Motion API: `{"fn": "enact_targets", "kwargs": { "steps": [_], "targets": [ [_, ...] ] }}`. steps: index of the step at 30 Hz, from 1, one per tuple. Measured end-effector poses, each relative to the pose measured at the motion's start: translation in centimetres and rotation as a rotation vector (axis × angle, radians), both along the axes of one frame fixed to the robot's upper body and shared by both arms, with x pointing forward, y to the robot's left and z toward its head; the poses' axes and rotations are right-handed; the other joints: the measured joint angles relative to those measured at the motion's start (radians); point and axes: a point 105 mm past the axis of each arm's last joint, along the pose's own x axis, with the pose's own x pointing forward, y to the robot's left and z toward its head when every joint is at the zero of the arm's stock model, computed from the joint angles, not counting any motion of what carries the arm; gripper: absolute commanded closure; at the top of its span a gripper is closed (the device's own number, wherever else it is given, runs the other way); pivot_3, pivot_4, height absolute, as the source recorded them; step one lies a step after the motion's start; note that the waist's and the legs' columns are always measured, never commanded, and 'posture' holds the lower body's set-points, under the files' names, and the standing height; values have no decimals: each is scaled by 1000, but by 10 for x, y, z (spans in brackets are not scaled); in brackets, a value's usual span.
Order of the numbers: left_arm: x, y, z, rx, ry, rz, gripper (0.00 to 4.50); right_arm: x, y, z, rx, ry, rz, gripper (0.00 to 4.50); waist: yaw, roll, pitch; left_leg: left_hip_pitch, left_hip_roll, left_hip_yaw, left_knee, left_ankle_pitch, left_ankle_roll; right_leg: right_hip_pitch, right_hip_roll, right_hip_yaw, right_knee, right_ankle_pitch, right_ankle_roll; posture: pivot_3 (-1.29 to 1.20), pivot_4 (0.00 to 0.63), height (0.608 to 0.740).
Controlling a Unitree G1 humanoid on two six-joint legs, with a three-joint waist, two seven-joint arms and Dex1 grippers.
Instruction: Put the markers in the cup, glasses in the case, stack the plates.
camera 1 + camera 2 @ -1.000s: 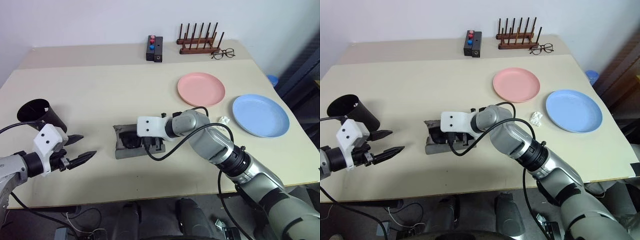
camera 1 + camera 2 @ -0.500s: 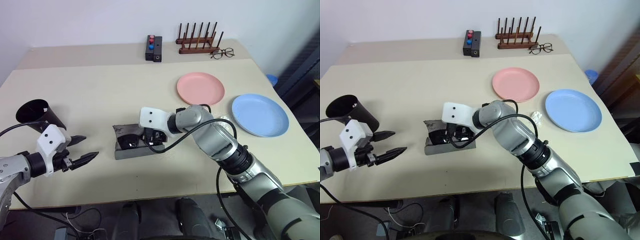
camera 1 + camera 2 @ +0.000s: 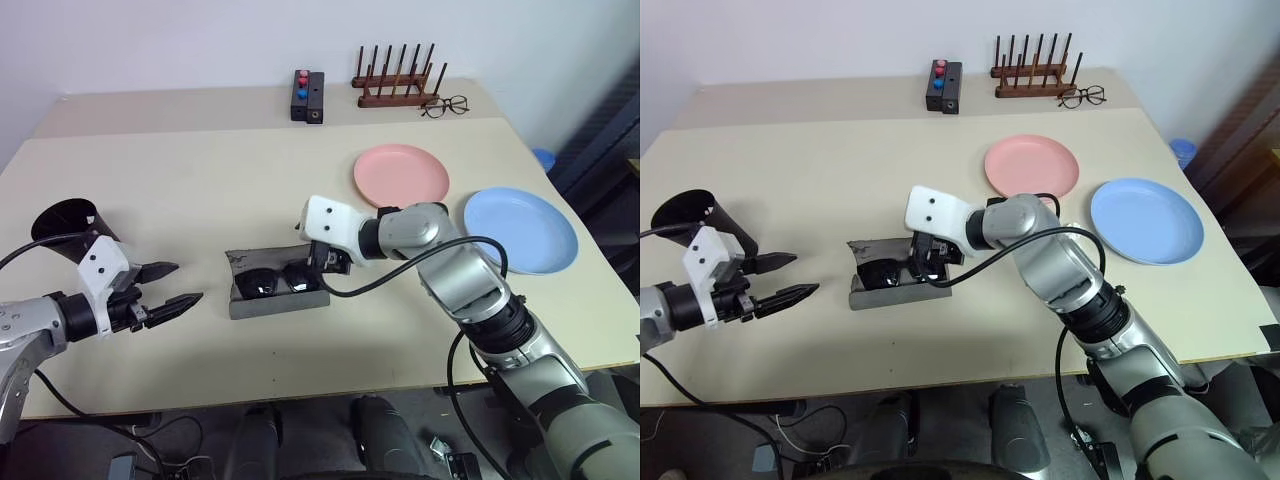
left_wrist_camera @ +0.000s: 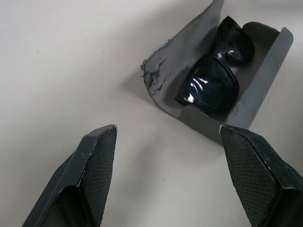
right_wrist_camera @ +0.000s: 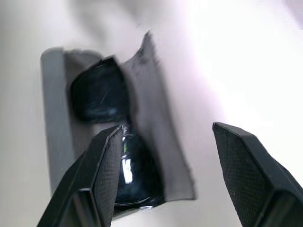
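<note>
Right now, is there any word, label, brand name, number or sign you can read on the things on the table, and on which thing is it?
None: no readable text on the cup, case, glasses, pink plate, blue plate or the black box with red and blue knobs.

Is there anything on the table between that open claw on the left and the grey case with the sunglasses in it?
No. In the left eye view, only bare table lies between the left gripper and the case holding the sunglasses.
</note>
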Motion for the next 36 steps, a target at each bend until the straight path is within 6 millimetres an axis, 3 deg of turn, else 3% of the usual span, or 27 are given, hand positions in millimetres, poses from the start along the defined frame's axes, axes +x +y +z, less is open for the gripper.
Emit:
{"fn": "enact_targets", "kwargs": {
  "steps": [5, 12, 15, 19, 20, 29, 36],
  "targets": [
    [14, 1, 7, -20, -39, 17, 930, 6, -6, 5, 26, -16, -20, 1458, 1, 0, 0, 0, 0, 0, 0, 0, 0, 0, 0, 0, 0, 0, 0, 0, 150, 740],
    [20, -4, 2, -24, -32, 1, 930, 13, -10, 2, 34, -39, -40, 1458, 0, 0, 0, 0, 0, 0, -1, 0, 0, 0, 0, 0, 0, 0, 1, 0, 150, 740],
    [35, -12, 8, -69, -69, 0, 2181, 14, -12, -2, 34, -35, -46, 1390, 11, -1, 1, 0, 0, 0, 0, 0, 0, 1, 0, 0, 0, 0, 1, 0, 150, 740],
    [57, -40, 19, -108, -109, -64, 4280, 9, -18, -8, 31, -20, -28, 1390, 28, -1, 1, 0, 0, 0, 2, 0, 0, 2, 0, 0, 0, 0, 1, 0, 150, 740],
    [62, -46, 19, -107, -107, -77, 4449, 6, -20, -9, 28, -20, -17, 1390, 28, -1, 1, 0, 0, 0, 2, 0, 0, 3, 0, 0, 0, 1, 2, 0, 150, 740],
    [101, -91, 12, -82, -29, -172, 4449, -18, -62, -20, 6, -18, 22, 1390, 27, -2, 1, -1, 0, 0, 1, 0, 0, 2, 1, 0, 0, 1, 7, 0, 150, 740],
    [94, -119, -3, -14, 81, -374, 4449, -20, -76, -24, -1, -16, -26, 1390, 23, -2, 1, -1, 0, 0, 1, 0, 0, 1, 1, 0, 0, 1, 7, 0, 150, 740]
  ]
}}
